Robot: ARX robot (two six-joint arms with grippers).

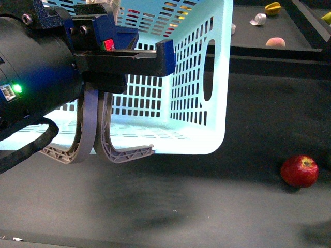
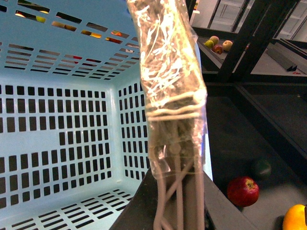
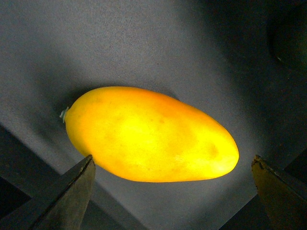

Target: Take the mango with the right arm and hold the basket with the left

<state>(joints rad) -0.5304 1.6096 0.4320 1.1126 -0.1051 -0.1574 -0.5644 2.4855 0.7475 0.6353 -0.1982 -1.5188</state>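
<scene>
The mango (image 3: 151,136) lies on the worktop (image 3: 144,38) between the parted fingers (image 3: 72,196) of the right end effector (image 3: 172,159), touching neither. The left end effector (image 1: 165,57) is clamped on the handles (image 1: 88,129) of the basket (image 1: 217,77).

A dark table (image 1: 207,206) bears the apple (image 1: 299,171) and the mango (image 3: 151,135) nearby; the basket (image 1: 217,129) is held above it.

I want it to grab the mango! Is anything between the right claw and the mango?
No, nothing visible. The mango lies bare on the dark surface. The right gripper is open, with its fingers spread to either side of the fruit.
</scene>
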